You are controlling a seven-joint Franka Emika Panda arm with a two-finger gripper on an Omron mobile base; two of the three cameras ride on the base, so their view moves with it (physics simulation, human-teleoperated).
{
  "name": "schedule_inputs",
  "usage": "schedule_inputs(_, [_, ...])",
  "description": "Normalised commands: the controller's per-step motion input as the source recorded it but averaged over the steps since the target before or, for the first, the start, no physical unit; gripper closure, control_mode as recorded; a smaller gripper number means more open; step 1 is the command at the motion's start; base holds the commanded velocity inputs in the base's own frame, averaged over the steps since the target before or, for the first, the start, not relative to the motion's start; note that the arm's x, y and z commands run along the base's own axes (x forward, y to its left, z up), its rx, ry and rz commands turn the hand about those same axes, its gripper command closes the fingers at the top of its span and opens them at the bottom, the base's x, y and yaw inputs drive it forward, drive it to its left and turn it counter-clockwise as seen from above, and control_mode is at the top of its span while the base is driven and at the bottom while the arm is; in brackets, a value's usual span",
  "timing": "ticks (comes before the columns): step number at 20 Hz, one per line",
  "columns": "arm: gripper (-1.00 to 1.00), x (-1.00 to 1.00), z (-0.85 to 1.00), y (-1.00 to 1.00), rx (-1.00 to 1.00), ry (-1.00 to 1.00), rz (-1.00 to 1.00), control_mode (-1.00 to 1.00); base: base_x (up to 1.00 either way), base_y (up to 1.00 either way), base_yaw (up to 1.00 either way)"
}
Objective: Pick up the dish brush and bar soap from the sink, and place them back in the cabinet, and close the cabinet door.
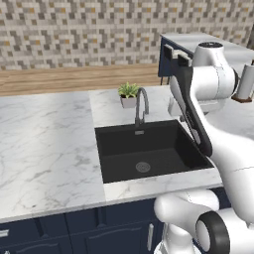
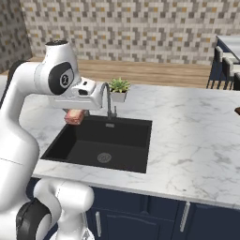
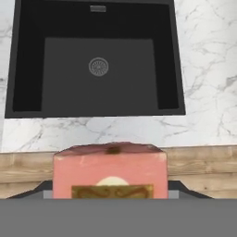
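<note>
Potted plant (image 1: 128, 94) behind faucet (image 1: 141, 105), sink (image 1: 149, 149) basin bare, drain (image 1: 143, 166) centred

The arm (image 1: 213, 114) is built of glossy white, rounded shell segments, joined by dark grey to black collars. A broad black panel runs along one link in the left base view. A round black joint cap with small pale markings is seen on the wrist (image 2: 61, 77) in the right base view. A dark ringed wheel-like joint (image 2: 33, 220) is set low on the white base.
</note>
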Motion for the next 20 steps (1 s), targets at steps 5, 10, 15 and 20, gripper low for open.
schedule_inputs(5, [1.00, 0.00, 0.00, 0.00, 0.00, 0.00, 0.00, 1.00, -0.61, 0.00, -0.02])
schedule_inputs(10, [1.00, 0.00, 0.00, 0.00, 0.00, 0.00, 0.00, 1.00, -0.86, -0.02, -0.12])
schedule_inputs(15, [1.00, 0.00, 0.00, 0.00, 0.00, 0.00, 0.00, 1.00, -0.59, -0.03, -0.33])
schedule_inputs(20, [1.00, 0.00, 0.00, 0.00, 0.00, 0.00, 0.00, 1.00, -0.09, 0.00, -0.55])
